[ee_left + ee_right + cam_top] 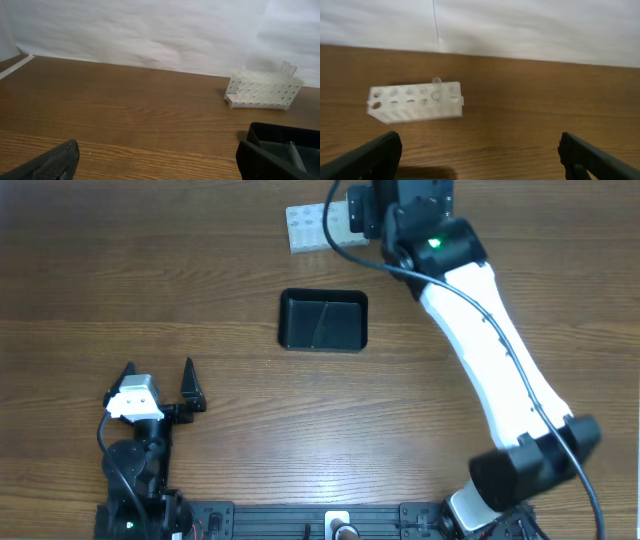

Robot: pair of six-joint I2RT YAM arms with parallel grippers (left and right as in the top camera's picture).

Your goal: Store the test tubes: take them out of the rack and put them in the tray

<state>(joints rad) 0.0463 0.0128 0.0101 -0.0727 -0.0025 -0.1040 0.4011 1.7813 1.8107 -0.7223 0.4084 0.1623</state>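
Your left gripper [160,368], lower left: fingers apart, empty. Black tray [283,320], centre: one test tube [295,156] lying inside. White rack [312,228], top centre: holds two upright tubes [436,81]. Your right gripper [480,142], beside rack: fingers apart, empty.

Worktop [200,300]: brown wood grain, white wall behind its far edge.
Rack [308,228]: white, many holes, stands near the far edge.
Tray [284,322]: black, rectangular, mid-worktop, near the rack but apart from it.

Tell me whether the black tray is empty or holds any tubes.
Not empty. At least one clear test tube lies inside the black tray, visible from above and from the left wrist.
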